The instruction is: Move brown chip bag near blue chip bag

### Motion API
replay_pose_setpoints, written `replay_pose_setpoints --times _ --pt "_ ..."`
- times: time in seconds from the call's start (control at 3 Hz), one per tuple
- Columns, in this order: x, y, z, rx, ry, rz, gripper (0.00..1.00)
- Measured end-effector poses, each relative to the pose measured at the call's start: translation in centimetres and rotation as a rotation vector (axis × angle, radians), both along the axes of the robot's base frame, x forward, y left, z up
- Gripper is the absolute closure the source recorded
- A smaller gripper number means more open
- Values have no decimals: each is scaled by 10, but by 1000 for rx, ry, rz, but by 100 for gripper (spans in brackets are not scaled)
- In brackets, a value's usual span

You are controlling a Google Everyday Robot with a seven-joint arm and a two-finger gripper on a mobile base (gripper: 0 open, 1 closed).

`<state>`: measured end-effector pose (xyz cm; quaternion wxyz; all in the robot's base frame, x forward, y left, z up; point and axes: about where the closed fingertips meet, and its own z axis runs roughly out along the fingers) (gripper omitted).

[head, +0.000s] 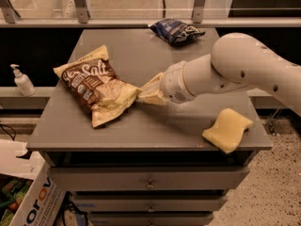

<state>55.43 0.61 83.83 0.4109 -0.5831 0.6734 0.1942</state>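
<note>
The brown chip bag [96, 86], cream-tan with a dark brown panel and white "Salt" lettering, lies on the left half of the grey cabinet top [141, 51]. My gripper [143, 94] comes in from the right on a thick white arm [235, 67]. Its cream fingers [153, 86] converge on the bag's right corner and pinch it. The blue chip bag [176, 30], small and dark navy, lies at the back edge of the top, well away from the brown bag.
A yellow sponge [228, 130] lies at the front right corner. A white pump bottle [21, 81] stands on a lower ledge at left. A cardboard box [28, 199] sits on the floor at lower left. Metal rail posts run behind the cabinet.
</note>
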Motion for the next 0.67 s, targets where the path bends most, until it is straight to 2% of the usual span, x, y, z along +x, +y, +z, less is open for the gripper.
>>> replay_pose_setpoints --times 0.33,0.67 --pt "9 -20 19 -10 -37 -35 100" --pt "28 -53 49 -52 -92 -84 100"
